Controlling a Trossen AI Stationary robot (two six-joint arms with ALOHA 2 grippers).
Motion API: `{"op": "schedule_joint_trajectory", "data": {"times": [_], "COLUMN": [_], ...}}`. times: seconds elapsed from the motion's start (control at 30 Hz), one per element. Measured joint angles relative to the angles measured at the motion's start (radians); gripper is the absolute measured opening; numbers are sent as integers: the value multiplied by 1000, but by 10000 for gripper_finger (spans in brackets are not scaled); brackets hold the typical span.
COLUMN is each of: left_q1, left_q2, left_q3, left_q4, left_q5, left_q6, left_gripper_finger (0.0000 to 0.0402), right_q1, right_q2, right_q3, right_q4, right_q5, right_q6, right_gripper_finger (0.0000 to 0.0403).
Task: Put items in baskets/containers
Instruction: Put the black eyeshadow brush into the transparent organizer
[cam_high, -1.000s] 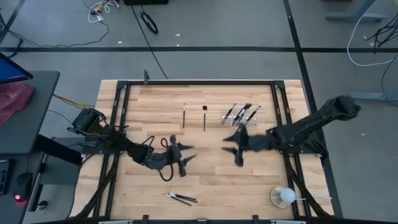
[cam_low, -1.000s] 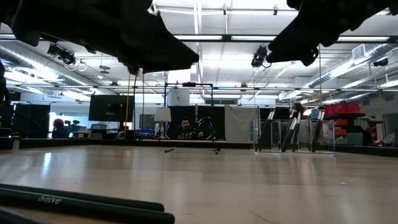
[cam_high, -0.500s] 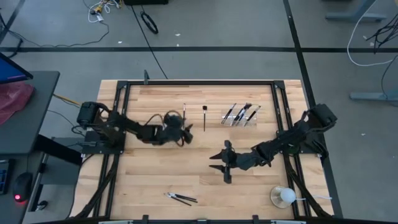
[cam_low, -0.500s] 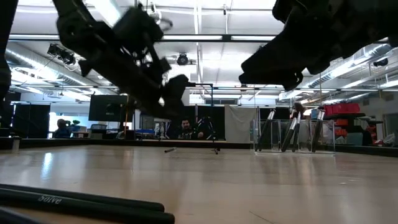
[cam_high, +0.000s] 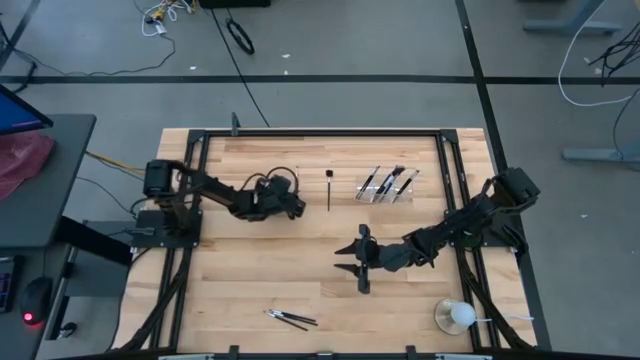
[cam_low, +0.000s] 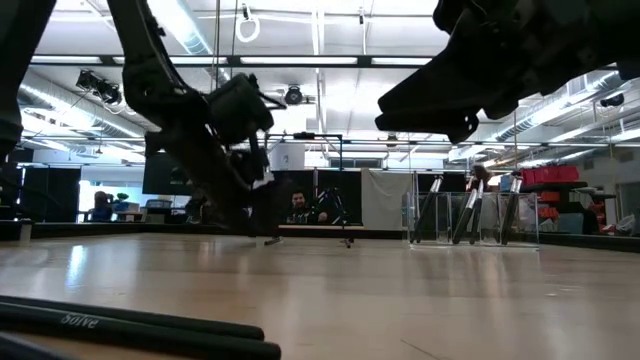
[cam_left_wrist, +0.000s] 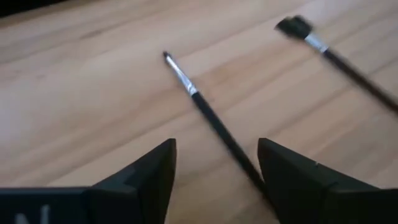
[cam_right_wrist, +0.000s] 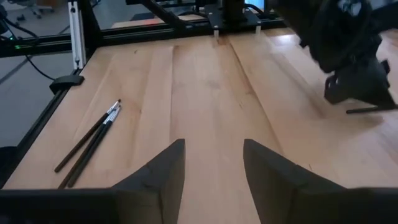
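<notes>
The left gripper has swung across the pale, grained wooden table from mid-table, and its dark fingers now stand wide apart, straddling a thin black-handled brush with a silver ferrule — a pick-up looks imminent. A second slim brush with a flat dark tip lies just beyond it, and the small clear plastic tray, already holding brushes, sits farther that way. The right gripper has pulled back nearer the table's front edge, fingers apart and empty — three thin dark brushes lie ahead of it.

Grey floor with dark tape lines and loose cables surrounded the wooden bench, while long ceiling lights lit the room beyond.
</notes>
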Motion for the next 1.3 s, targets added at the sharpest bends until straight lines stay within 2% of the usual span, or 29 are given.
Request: {"op": "schedule_joint_trajectory", "data": {"times": [0.23,0.47,0.53,0.7,1.07,1.2,1.3], "left_q1": [0,1,0,-37,-135,-178,-212], "left_q2": [87,93,91,81,-28,-78,-109], "left_q3": [5,8,8,6,-6,-8,-8], "left_q4": [37,-1,-4,-16,-109,-133,-124], "left_q5": [-10,52,71,81,116,156,148], "left_q6": [-1,11,33,49,51,71,75], "left_gripper_finger": [159,38,16,19,15,12,11], "right_q1": [0,0,3,18,31,22,11], "right_q2": [0,0,0,0,-14,-14,-14], "right_q3": [0,0,0,0,-1,-1,-1], "right_q4": [0,-1,-6,-47,-172,-233,-258], "right_q5": [0,0,-4,-11,-11,16,48], "right_q6": [0,0,0,9,99,177,212], "right_gripper_finger": [164,164,164,164,164,164,164]}}
